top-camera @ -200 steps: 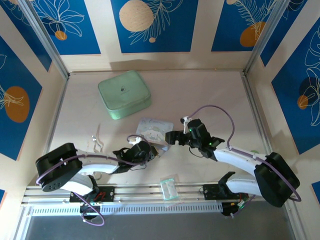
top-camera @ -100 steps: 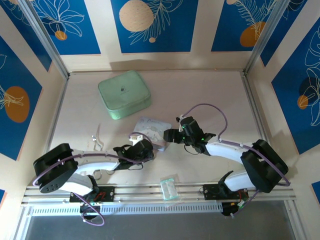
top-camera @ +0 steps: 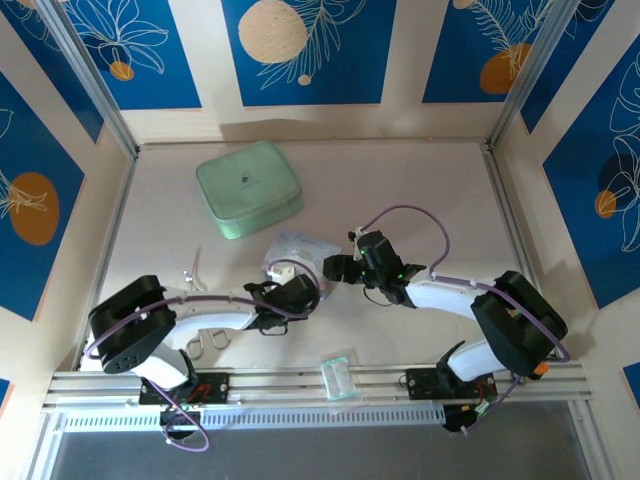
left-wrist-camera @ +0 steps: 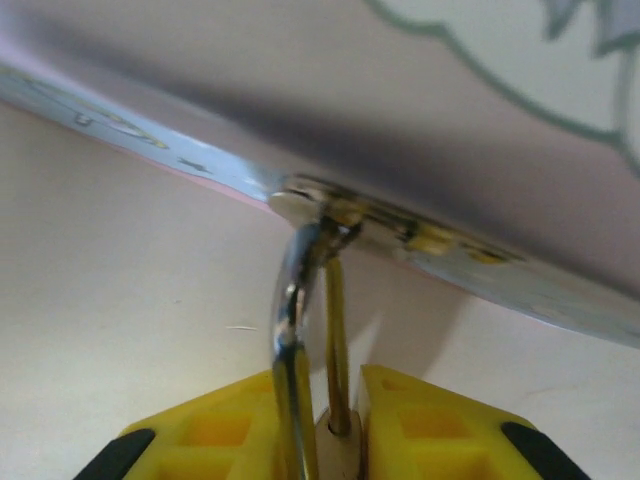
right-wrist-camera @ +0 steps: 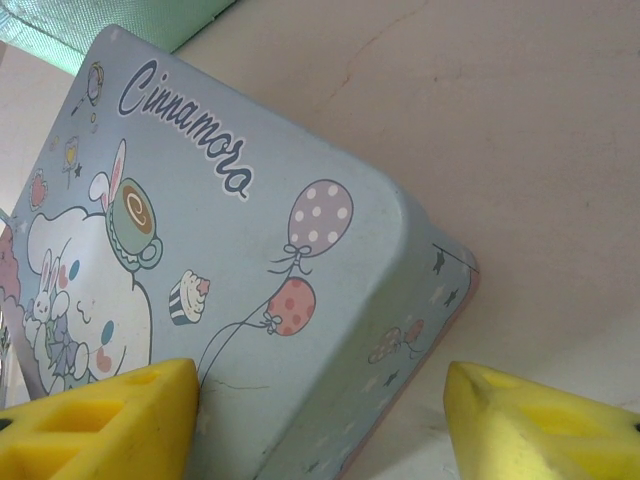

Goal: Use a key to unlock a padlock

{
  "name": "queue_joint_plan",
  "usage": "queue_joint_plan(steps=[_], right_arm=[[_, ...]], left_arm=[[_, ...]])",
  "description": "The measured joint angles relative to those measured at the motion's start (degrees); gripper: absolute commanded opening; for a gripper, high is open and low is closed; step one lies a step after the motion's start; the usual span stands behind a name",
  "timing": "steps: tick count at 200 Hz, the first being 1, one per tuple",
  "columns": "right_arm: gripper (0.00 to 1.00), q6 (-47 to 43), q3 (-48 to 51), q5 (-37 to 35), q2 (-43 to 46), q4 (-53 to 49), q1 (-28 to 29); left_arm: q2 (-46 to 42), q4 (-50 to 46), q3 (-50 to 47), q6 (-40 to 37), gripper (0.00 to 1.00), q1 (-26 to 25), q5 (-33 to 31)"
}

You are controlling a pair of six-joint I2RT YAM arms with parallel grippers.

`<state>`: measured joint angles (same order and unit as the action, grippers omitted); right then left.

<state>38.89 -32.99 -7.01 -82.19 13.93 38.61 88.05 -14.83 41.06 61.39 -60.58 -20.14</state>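
– At the hasp (left-wrist-camera: 330, 205) on the light blue cartoon box (right-wrist-camera: 250, 250), what matters most for this step?

– Steadiness, I'd say. The padlock (left-wrist-camera: 290, 340) hangs from that hasp by its silver shackle. So the box must not slide, and the lock body probably wants turning keyhole-outward before any key comes near.

– And the fingers?

– The left gripper (left-wrist-camera: 325, 390) stands narrow, with a yellow pad on either side of the shackle, just beside the box's edge. Whether it pinches or merely brackets the shackle, I cannot tell. The right gripper (right-wrist-camera: 320, 375) is spread wide across a corner of the box, one pad over its lid and the other out past its wall.

– The key?

– Small silvery bits (top-camera: 190, 280) lie well left of the box. Which of them is the key I cannot tell.
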Motion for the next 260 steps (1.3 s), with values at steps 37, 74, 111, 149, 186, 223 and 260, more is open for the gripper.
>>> queue_joint_plan(steps=[37, 74, 111, 149, 186, 223, 260], right_arm=[[0.65, 0.15, 0.00, 0.24, -0.20, 0.31, -0.13], [0.65, 0.37, 0.00, 1.51, -0.59, 0.87, -0.79], [0.65, 1.33, 0.39, 3.45, -0.92, 1.79, -1.92], [0.65, 1.75, 0.52, 4.02, -0.92, 1.95, -2.16], [0.65, 2.10, 0.87, 4.13, -0.92, 2.45, -2.23], [0.65, 2.34, 1.27, 4.33, -0.92, 3.13, -2.21], [0.65, 2.73, 1.36, 4.44, -0.92, 3.32, -2.21]], left_arm=[[0.98, -5.66, 1.86, -1.92, 0.24, -0.98, -3.10], [1.25, -8.39, 2.45, -3.48, 0.25, -1.51, -5.77], [3.21, -11.80, 4.76, -4.37, 0.25, -4.02, -8.81], [5.29, -14.21, 6.43, -4.35, 0.25, -6.10, -10.75], [8.28, -18.32, 10.05, -4.04, 0.25, -8.31, -13.18], [9.29, -21.05, 11.85, -3.15, 0.26, -10.12, -14.23], [9.35, -22.27, 12.55, -2.75, 0.27, -10.47, -14.25]])
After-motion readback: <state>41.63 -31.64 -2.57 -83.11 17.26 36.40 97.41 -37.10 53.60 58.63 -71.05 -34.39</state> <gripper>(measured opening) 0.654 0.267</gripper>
